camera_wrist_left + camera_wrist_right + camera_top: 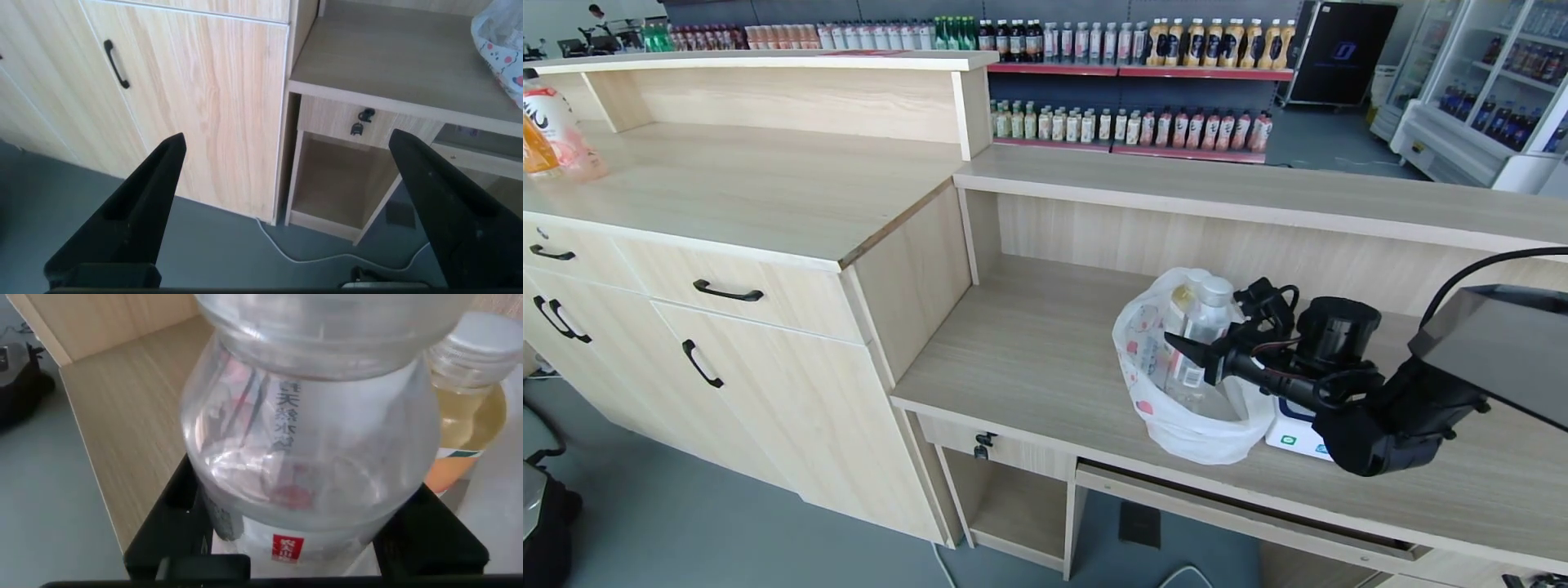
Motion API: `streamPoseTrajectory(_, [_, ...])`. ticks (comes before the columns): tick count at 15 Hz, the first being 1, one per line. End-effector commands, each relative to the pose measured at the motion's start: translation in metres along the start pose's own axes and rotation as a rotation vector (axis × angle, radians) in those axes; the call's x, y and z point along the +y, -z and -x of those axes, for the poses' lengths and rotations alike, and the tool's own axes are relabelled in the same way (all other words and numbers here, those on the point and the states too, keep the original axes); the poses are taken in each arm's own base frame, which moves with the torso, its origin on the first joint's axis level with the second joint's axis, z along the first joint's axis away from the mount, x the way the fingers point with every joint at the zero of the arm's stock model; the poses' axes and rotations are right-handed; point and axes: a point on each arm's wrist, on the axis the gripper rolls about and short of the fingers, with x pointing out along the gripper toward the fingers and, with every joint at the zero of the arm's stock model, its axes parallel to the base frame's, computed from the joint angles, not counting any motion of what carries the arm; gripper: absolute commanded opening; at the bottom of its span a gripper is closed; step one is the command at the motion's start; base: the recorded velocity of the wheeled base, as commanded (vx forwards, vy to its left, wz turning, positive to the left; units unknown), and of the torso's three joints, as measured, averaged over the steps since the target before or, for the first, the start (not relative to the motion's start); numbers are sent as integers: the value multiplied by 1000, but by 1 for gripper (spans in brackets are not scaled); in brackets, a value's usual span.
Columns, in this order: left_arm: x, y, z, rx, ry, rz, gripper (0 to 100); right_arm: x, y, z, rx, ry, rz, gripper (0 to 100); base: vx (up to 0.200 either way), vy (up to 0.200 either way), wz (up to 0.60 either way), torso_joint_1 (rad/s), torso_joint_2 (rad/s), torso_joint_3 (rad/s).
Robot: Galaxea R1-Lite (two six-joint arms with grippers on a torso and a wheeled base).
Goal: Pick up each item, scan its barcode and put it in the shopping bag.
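A white shopping bag [1176, 425] stands on the lower desk [1029, 343]. Inside it, my right gripper [1205, 353] is shut on a clear water bottle [1207, 331] with a white cap, held upright. In the right wrist view the clear bottle [310, 465] sits between the black fingers [176, 502]. A second bottle [474, 384] with yellowish drink and a white cap stands just behind it in the bag, also seen as the second bottle [1183, 300] in the head view. My left gripper [286, 204] hangs open low beside the cabinet, over the floor, holding nothing.
A white scanner box [1294, 437] lies on the desk right of the bag, under my right arm. A pink-orange drink bottle [556, 122] stands on the higher counter [768, 188] far left. Cabinet doors [204, 98] and a drawer with a key [359, 126] face the left gripper.
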Motion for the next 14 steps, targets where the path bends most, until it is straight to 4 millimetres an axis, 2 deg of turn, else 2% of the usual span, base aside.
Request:
streamPoseTrajectory(1, [0, 0, 0, 1, 0, 0, 100, 0, 15, -10, 19, -10, -9, 0, 0, 0, 0, 0, 0, 0])
streamPoseTrajectory(6, [0, 0, 0, 1, 0, 0, 100, 2, 33, -14, 48, -18, 16, 0, 0, 0, 0, 0, 0, 0])
streamPoseTrajectory(14, [0, 0, 0, 1, 0, 0, 100, 1, 42, -12, 79, -18, 33, 0, 0, 0, 0, 0, 0, 0])
